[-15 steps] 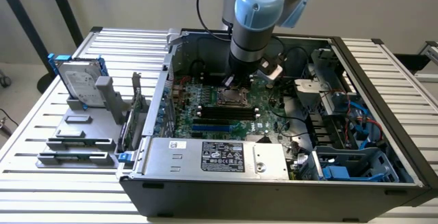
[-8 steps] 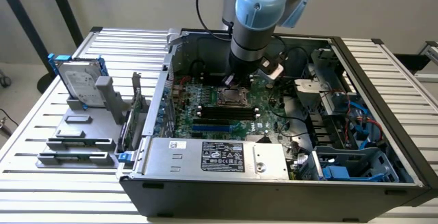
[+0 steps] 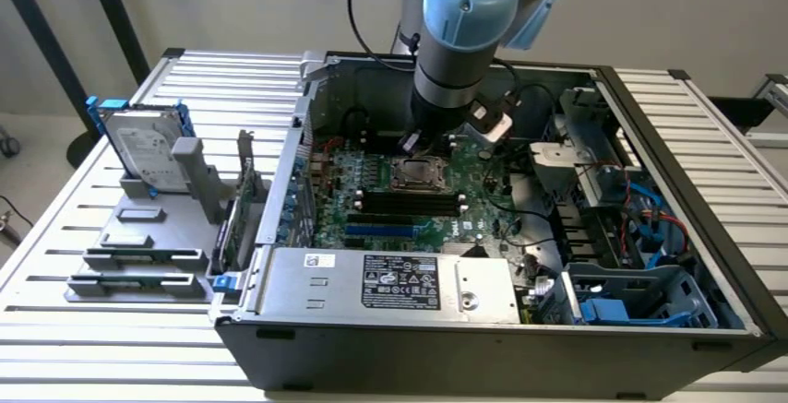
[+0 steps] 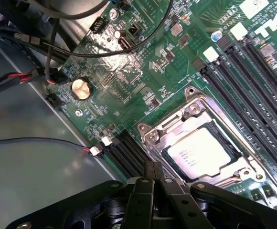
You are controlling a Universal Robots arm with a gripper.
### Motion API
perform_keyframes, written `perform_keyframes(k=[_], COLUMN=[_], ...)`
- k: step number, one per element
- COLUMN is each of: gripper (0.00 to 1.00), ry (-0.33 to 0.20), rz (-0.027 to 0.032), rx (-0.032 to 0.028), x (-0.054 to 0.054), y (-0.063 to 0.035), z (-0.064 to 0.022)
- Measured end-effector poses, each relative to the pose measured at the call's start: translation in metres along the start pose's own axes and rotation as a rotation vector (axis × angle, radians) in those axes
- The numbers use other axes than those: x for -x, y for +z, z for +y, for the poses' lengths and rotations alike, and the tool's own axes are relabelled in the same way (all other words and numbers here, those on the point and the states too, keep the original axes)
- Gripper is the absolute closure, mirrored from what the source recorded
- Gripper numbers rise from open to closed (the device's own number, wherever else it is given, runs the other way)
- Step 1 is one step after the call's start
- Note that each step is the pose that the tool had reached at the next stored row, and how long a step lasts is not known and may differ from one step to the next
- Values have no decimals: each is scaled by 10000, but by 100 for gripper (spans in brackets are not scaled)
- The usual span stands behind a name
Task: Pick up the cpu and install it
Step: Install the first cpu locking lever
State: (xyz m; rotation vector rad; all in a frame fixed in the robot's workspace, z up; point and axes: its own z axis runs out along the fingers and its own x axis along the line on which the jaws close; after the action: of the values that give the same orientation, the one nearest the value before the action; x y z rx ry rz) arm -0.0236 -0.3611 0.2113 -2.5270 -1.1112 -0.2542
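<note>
The cpu (image 4: 203,151), a small square chip with a dull silver top, lies flat inside the metal socket frame (image 4: 191,109) on the green motherboard (image 4: 129,71). My gripper (image 4: 154,168) is shut, its two black fingers pressed together with nothing between them, just beside the socket's edge and apart from the chip. In the exterior view the arm reaches down into the open computer case (image 3: 689,329), with the gripper (image 3: 416,148) right above the socket and the cpu (image 3: 416,176).
Black memory slots (image 4: 253,81) run beside the socket. A coin battery (image 4: 81,88) and loose cables (image 4: 43,71) lie near the case wall. The power supply (image 3: 394,283) fills the case front. A hard drive in a blue bracket (image 3: 146,149) stands on a grey fixture (image 3: 136,269).
</note>
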Motion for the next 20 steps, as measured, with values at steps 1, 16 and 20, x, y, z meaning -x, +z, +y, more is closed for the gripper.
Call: perform_keyframes(k=[1,16,20], gripper=[89,89,89], ry=[9,22,23], rz=[18,162,186], rx=[-20,-161,-182], x=[11,357,464], y=[-22,-366,-453], z=[3,79,97])
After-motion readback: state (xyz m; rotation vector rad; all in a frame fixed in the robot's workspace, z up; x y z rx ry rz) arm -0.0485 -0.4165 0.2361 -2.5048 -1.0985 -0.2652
